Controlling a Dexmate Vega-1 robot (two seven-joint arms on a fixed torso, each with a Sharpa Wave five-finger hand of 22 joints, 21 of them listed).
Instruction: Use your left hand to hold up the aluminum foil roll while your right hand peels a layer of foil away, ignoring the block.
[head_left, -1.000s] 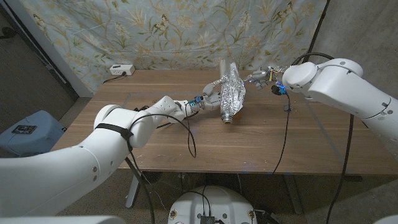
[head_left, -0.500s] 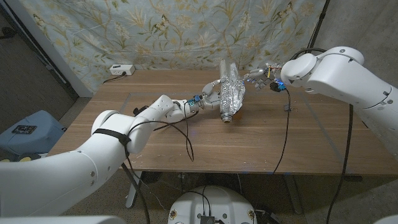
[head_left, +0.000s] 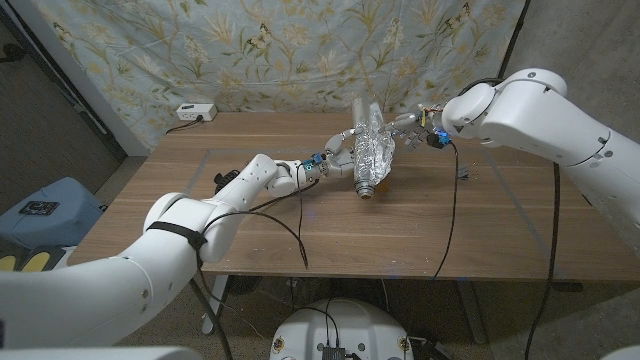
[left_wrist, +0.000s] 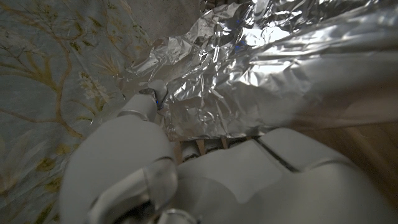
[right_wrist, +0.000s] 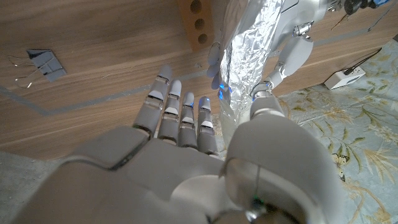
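Observation:
The aluminum foil roll (head_left: 370, 155) stands tilted on the table (head_left: 480, 230), with crinkled loose foil around its upper part. My left hand (head_left: 343, 150) grips its left side and props it up. In the left wrist view the creased foil (left_wrist: 267, 68) lies just beyond that hand (left_wrist: 186, 168). My right hand (head_left: 407, 124) is at the roll's upper right edge. In the right wrist view its fingers (right_wrist: 180, 118) reach out straight, and the foil roll (right_wrist: 245, 56) runs between them and the thumb. I see no closed pinch on the foil.
A wooden block (right_wrist: 196, 25) with round holes lies beside the roll. A black binder clip (head_left: 465, 175) sits on the table to the right. A white power box (head_left: 195, 111) is at the back left edge. A blue bin (head_left: 45, 210) stands on the floor at left.
My right hand has moved slightly left at the foil's upper right edge. The roll stays tilted in my left hand.

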